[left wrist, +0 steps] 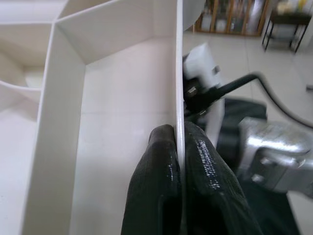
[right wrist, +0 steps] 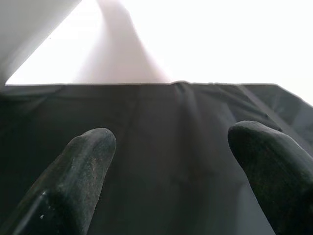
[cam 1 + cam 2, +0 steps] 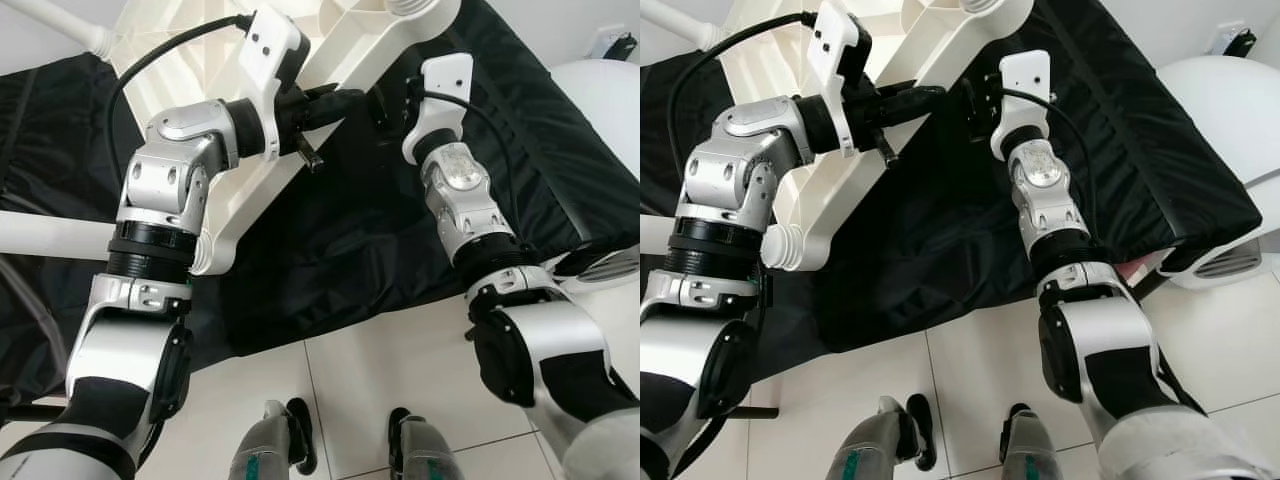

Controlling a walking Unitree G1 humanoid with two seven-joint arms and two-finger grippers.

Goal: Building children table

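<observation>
White plastic, ribbed on its underside, makes up the children's table top, which lies upside down and tilted across a black padded surface, one corner leg socket pointing toward the robot. The left gripper has its jaws pinched on a thin rib of the table top, as the left wrist view shows. The right gripper sits just beside it at the same edge, jaws spread, with only black fabric between the fingers. A white tube, probably a table leg, lies off to the robot's left. The step in hand looks like steadying or repositioning the top for fitting legs. Next, the right jaws would need to close on the rim so both arms share the load before anything is turned.
</observation>
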